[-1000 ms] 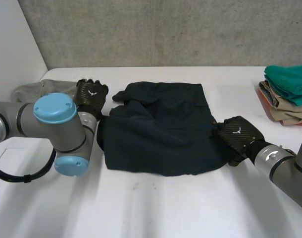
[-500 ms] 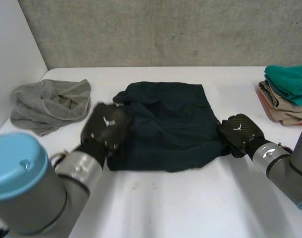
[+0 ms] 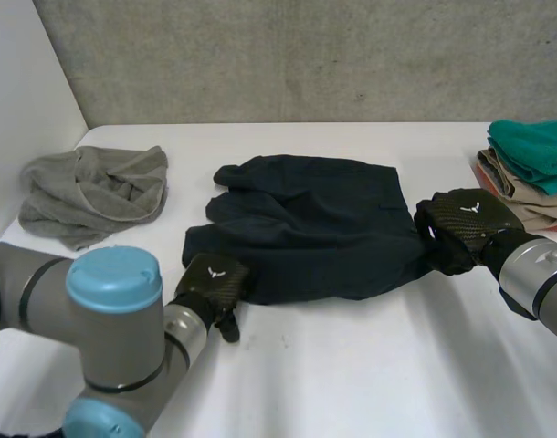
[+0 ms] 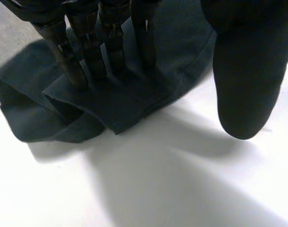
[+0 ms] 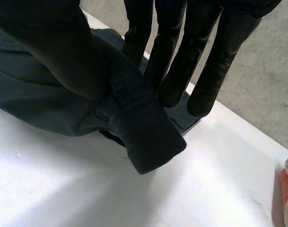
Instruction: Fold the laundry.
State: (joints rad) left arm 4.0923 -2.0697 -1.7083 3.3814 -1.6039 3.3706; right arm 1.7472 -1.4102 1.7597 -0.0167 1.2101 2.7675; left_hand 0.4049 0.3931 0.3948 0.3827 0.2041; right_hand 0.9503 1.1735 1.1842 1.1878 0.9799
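I have the dark garment (image 3: pixel 306 228) lying rumpled in the middle of the counter (image 3: pixel 352 365). My left robot hand (image 3: pixel 210 281) lays straight fingers on its near left corner with the thumb apart, gripping nothing. My right robot hand (image 3: pixel 463 224) pinches the garment's right edge between thumb and fingers. A grey towel (image 3: pixel 91 192) sits toward the far left corner, and a folded stack (image 3: pixel 530 173) is at the right edge.

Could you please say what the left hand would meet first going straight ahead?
Probably the crumpled dark navy cloth garment: the left hand rests its straight fingers on its near corner.
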